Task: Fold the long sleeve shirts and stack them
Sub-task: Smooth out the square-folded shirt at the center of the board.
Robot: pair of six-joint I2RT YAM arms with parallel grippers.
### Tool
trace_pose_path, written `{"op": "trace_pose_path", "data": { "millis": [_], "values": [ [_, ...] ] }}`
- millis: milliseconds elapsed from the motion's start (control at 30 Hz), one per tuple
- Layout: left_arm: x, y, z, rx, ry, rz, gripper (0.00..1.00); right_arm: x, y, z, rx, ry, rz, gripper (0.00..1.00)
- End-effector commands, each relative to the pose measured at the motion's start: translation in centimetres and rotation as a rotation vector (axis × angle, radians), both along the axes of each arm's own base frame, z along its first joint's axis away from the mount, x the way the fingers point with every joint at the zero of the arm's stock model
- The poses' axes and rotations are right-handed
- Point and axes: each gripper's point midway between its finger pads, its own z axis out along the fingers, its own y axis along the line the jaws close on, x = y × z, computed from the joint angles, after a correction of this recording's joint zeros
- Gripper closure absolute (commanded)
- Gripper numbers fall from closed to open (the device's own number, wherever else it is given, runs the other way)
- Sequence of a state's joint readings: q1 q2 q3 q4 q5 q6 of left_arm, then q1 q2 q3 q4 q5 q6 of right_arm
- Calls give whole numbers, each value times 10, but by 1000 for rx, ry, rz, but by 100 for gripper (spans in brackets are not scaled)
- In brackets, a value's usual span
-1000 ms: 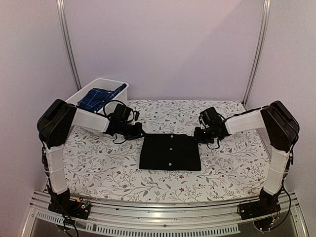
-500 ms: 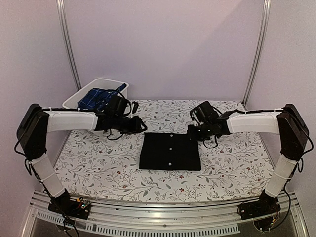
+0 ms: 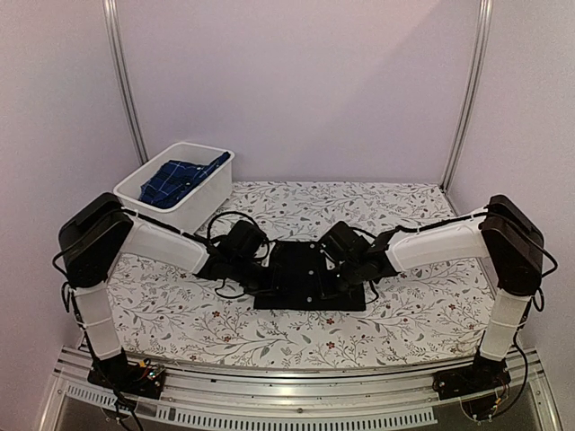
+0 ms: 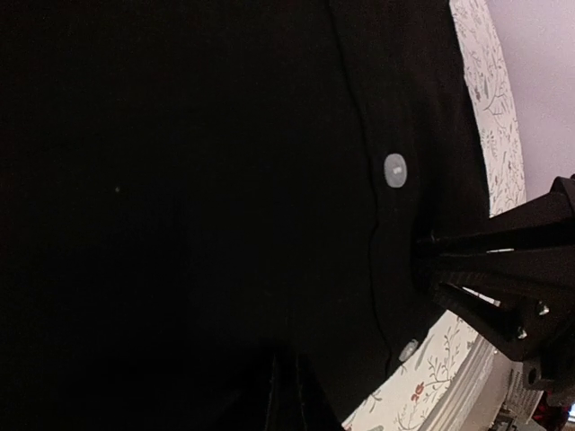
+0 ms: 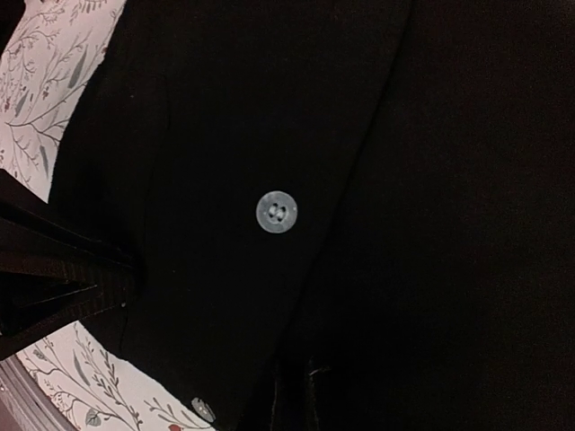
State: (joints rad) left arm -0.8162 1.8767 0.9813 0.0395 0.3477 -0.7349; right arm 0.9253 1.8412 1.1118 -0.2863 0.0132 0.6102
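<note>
Black shirt (image 3: 307, 293) folded mid-table, flanked by both arms
Its placket runs near to far. The left gripper (image 3: 266, 275) and right gripper (image 3: 339, 277) sit low over its body, equally near, jaw state unclear. The plaid shirt (image 3: 175, 180) lies in the far-left tub (image 3: 212, 193).
</note>
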Motion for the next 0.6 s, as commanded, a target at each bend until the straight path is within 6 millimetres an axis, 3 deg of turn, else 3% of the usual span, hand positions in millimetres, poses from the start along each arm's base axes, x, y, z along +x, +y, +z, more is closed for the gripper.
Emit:
{"op": "trace_pose_path", "data": {
  "millis": [0,133,333,567],
  "values": [
    [-4,0,-24,10,38,11,94,-2,-6,-29,-35,42,-26,87],
    [-6,5,-25,23,42,19,94,-2,-14,-32,-46,48,-42,77],
    [-2,7,-5,27,0,16,90,14,-48,1,13,14,-122,53],
    [5,0,17,18,-29,-3,89,23,-75,17,141,48,-141,43]
  ]
}}
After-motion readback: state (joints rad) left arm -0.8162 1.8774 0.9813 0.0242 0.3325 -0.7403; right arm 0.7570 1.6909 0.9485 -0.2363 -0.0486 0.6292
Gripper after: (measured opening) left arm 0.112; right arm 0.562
